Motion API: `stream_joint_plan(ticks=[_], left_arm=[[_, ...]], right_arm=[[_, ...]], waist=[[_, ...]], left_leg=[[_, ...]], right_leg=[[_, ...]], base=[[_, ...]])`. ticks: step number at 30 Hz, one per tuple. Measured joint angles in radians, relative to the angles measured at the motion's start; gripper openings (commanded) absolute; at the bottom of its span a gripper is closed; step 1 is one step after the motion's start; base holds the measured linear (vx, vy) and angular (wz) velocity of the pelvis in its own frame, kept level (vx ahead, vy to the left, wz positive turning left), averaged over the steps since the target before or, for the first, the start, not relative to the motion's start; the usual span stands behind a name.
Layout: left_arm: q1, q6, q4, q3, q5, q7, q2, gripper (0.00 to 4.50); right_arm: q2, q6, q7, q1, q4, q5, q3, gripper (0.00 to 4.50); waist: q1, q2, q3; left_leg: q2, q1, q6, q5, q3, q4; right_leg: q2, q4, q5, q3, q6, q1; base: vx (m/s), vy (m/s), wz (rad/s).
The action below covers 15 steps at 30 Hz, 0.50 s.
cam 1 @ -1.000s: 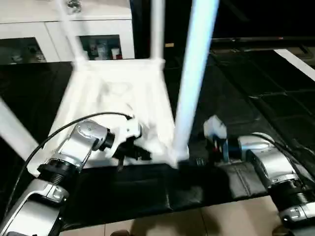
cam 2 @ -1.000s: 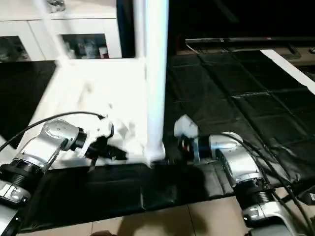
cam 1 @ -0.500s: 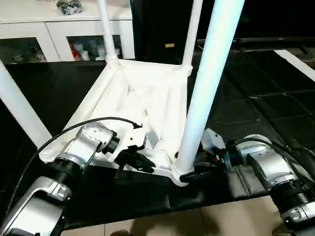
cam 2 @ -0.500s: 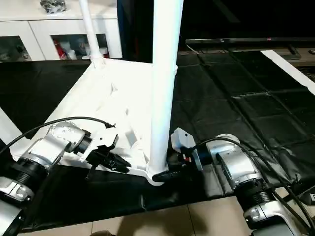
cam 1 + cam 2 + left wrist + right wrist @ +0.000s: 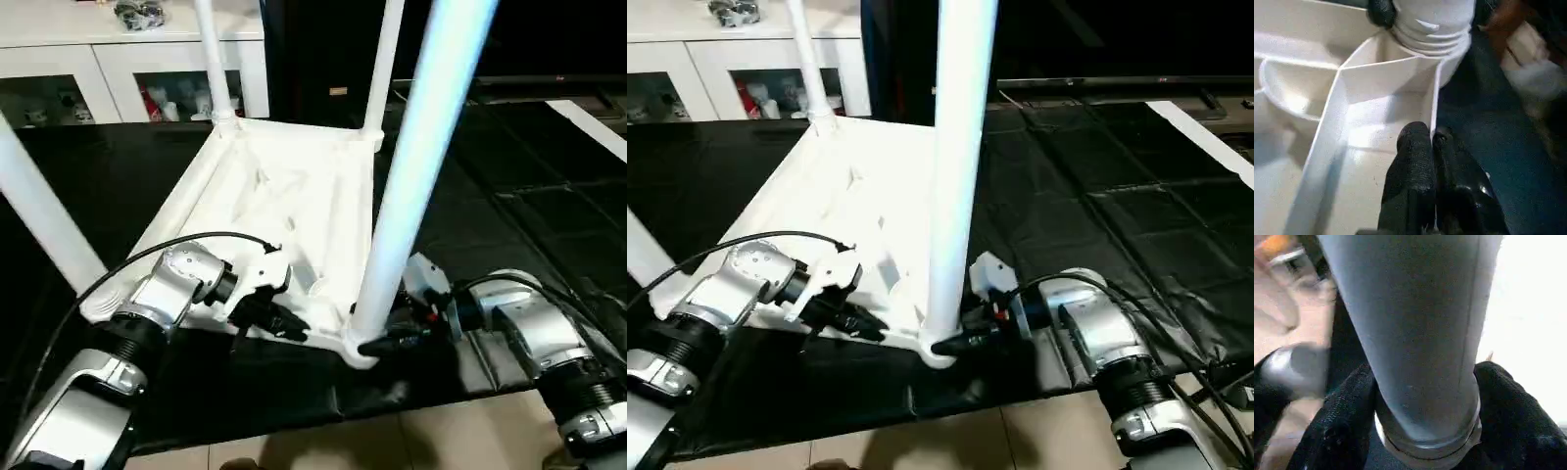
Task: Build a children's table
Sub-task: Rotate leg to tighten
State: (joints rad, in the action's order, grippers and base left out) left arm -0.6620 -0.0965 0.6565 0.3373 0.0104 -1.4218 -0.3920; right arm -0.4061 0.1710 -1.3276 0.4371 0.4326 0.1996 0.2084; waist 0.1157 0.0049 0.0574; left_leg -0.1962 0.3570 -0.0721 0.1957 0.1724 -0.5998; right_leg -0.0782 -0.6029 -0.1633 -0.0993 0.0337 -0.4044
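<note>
The children's table [image 5: 294, 196] lies upside down on a black mat, ribbed underside up, with its white legs standing in the corner sockets. My left gripper [image 5: 284, 328] is at the near edge, shut on the thin white rim wall [image 5: 1434, 105], one finger [image 5: 1413, 152] on each side of it. Around the base of the near right leg [image 5: 411, 166], just above its socket, sits my right gripper [image 5: 377, 343]. Its black fingers [image 5: 1347, 421] press against both sides of the leg [image 5: 1420, 333].
A white cabinet with glass doors [image 5: 127, 69] stands behind the table. The black mat [image 5: 509, 186] spreads to the right and ends near me at a tiled floor [image 5: 441, 441]. The other legs [image 5: 211, 59] rise around the work.
My right gripper's fingers have closed in onto the base of the near right leg. The left gripper keeps its hold on the rim. The table has shifted.
</note>
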Motion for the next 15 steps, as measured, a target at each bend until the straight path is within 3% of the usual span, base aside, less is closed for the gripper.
stream_joint_plan(ticks=[5, 9, 15], left_arm=[[0.000, -0.116, -0.007, -0.058, -0.001, 0.162, 0.049, 0.00], [0.023, -0.264, -0.085, -0.108, -0.006, 0.328, 0.100, 0.00], [0.063, -0.382, -0.185, -0.145, -0.015, 0.493, 0.170, 0.00]], right_arm=[[0.081, 0.047, 0.258, -0.011, 0.003, -0.011, -0.083, 2.64], [0.187, 0.083, 0.497, 0.015, 0.028, -0.041, -0.142, 2.64], [0.263, 0.106, 0.690, 0.080, 0.083, -0.088, -0.166, 2.64]], waist=[[-0.040, 0.000, 0.000], [-0.070, 0.001, 0.000], [-0.078, 0.001, 0.000]], left_leg=[[0.000, 0.001, -0.001, 0.000, 0.000, 0.000], [-0.001, 0.001, -0.001, 0.000, 0.000, 0.004], [-0.001, 0.001, -0.001, 0.000, 0.000, 0.004]], right_leg=[[0.001, 0.000, 0.000, 0.000, -0.001, 0.000], [0.003, 0.000, -0.001, 0.001, 0.000, -0.002], [0.003, 0.002, -0.001, 0.000, 0.000, -0.002]], base=[[0.000, 0.000, 0.00], [0.000, 0.000, 0.00], [0.000, 0.000, 0.00]])
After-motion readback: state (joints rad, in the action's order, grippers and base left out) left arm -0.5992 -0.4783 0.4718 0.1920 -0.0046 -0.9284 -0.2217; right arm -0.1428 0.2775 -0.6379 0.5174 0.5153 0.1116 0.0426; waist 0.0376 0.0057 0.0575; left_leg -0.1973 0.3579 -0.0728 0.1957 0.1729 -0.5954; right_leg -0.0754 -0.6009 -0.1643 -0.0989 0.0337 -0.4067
